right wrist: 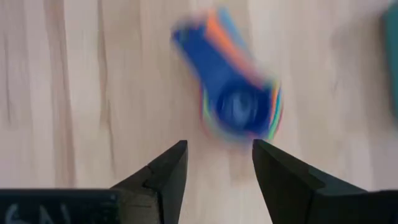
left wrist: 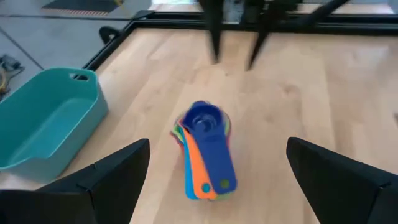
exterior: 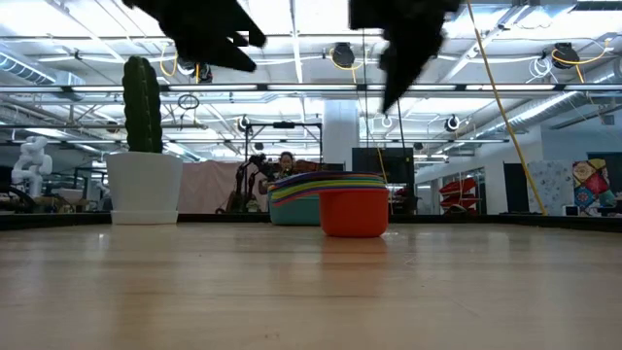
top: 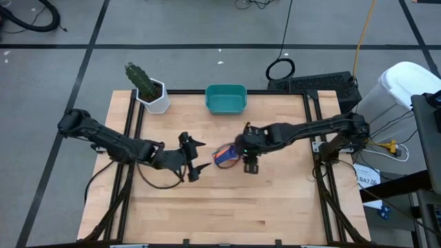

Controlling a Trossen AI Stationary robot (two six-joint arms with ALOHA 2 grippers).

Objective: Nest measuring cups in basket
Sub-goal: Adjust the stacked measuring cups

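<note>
The measuring cups (top: 225, 156) sit nested in one stack on the table's middle, the dark blue cup innermost (left wrist: 204, 118), and their flat handles (left wrist: 209, 172) fan out together. In the low view the red outer cup (exterior: 354, 214) rests on the wood. My left gripper (top: 193, 159) hovers left of the stack, open wide, with a finger (left wrist: 106, 180) on either side of the view. My right gripper (top: 249, 164) hangs just right of the stack, pointing down, open (right wrist: 217, 163) and above the table. The teal basket (top: 226, 98) stands at the far edge.
A white pot with a green cactus-like plant (top: 153, 93) stands at the far left of the table, left of the basket (left wrist: 50, 118). Black rails (top: 313, 117) frame the table. Bare wood lies on the near side of the cups (exterior: 311, 292).
</note>
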